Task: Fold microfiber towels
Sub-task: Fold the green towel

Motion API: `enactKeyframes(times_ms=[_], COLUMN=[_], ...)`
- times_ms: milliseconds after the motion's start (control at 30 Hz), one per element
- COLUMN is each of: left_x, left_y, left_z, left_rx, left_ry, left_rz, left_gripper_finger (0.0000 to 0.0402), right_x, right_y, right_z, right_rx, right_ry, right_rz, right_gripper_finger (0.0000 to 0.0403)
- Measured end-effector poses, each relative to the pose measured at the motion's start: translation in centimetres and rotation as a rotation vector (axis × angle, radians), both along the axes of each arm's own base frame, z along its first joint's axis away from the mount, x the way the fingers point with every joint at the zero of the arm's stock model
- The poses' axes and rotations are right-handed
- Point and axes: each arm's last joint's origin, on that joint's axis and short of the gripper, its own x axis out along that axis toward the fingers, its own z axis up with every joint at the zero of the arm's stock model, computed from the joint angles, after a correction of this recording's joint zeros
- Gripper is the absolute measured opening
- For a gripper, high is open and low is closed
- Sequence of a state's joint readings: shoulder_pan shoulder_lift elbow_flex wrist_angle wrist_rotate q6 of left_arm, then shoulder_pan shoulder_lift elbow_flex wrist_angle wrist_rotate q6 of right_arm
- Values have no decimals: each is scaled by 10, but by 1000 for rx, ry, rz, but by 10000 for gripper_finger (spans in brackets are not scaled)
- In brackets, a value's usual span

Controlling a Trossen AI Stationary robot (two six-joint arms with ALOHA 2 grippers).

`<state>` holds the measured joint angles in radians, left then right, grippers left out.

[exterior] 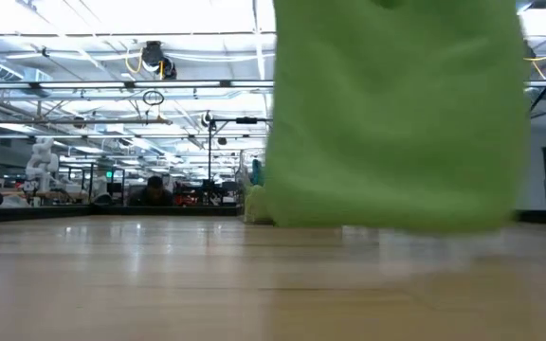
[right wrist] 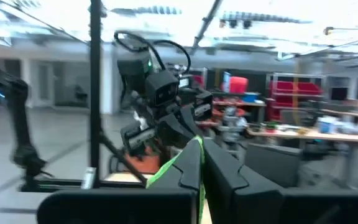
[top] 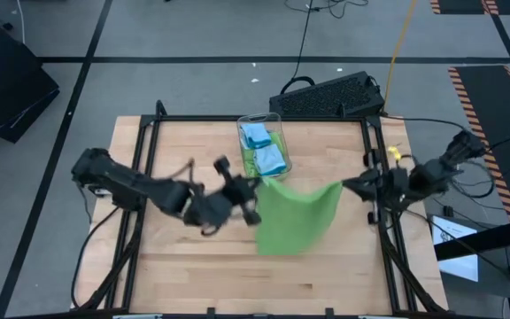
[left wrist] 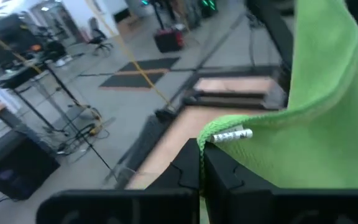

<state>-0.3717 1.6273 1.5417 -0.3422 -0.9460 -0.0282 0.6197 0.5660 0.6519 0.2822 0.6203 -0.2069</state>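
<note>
High view shows our green towel hanging stretched above the middle of the table, one top corner clamped in the left gripper, the other in the right gripper. We judge it best to keep both corners level and taut while lowering, so it lands flat.

Lime green towel of soft, fuzzy, matt cloth with a stitched hem and a small white woven tag. Table of pale wood planks, smooth with a faint sheen. Bin of clear, glossy plastic. Frame rails of black matt metal. Fingers of dark, matt, hard plastic.
</note>
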Motion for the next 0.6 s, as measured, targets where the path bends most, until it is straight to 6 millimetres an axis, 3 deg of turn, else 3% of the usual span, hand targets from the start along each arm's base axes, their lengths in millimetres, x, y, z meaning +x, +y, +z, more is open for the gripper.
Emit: enactKeyframes(times_ms=[167, 300, 433, 600], left_x=[-13, -22, -26, -17], left_y=[38, 49, 30, -13], left_z=[34, 48, 34, -11], left_rx=[-17, -113, -250, -373], left_ry=[-95, -145, -45, 153], left_rz=[14, -117, -257, -291], left_gripper_finger=[7, 4, 4, 5], right_x=[-4, -5, 2, 22], right_y=[-15, -19, -11, 4], right_z=[54, 79, 60, 0], right_rx=[-21, 7, 74, 209], right_ry=[10, 43, 197, 416], right_rz=[7, 92, 265, 447], right_gripper_finger=[2, 2, 2, 2])
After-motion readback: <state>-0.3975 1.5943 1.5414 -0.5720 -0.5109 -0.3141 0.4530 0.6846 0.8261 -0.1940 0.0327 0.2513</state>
